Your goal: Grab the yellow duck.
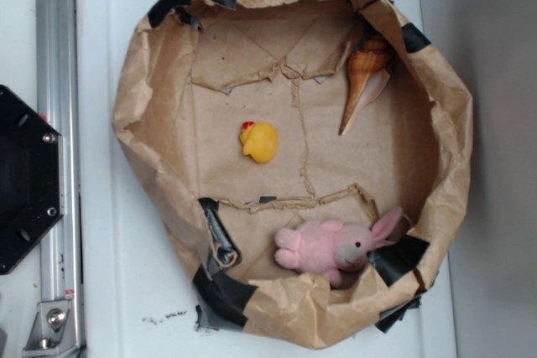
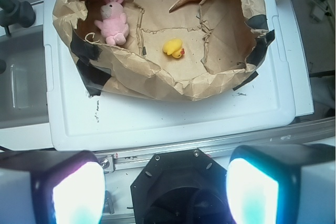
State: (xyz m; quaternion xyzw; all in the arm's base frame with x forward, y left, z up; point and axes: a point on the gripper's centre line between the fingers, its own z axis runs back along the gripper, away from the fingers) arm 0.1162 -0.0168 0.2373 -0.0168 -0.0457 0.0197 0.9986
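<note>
We look down on a white plastic lid-like surface [image 1: 109, 207] with a raised edge, flanked by a silver aluminium rail [image 1: 57, 148] and a black hexagonal robot base plate [image 1: 25, 178]. On that white surface sits a crumpled brown paper basin [image 1: 143, 98] patched with black tape, and we take this basin as our landmark.

Near the middle of the basin floor lies the small glossy yellow rubber duck [image 1: 261, 141] with its red-orange beak, free of the walls and touching nothing else. Against one wall of the basin leans an orange-tan cone seashell [image 1: 364, 80]; farther along the same side, well apart from the duck, rests a pink plush bunny [image 1: 331, 246].

In the wrist view the gripper [image 2: 165, 192] hangs outside the basin, above the rail and the black base, with the white surface between it and the basin's near wall. Its two pale pads [image 2: 79, 195] stand wide apart with nothing between them. The duck [image 2: 174, 48] lies far ahead of the gripper, inside the basin and roughly in line with the gap.

We can read no brand, label or writing on anything here.
</note>
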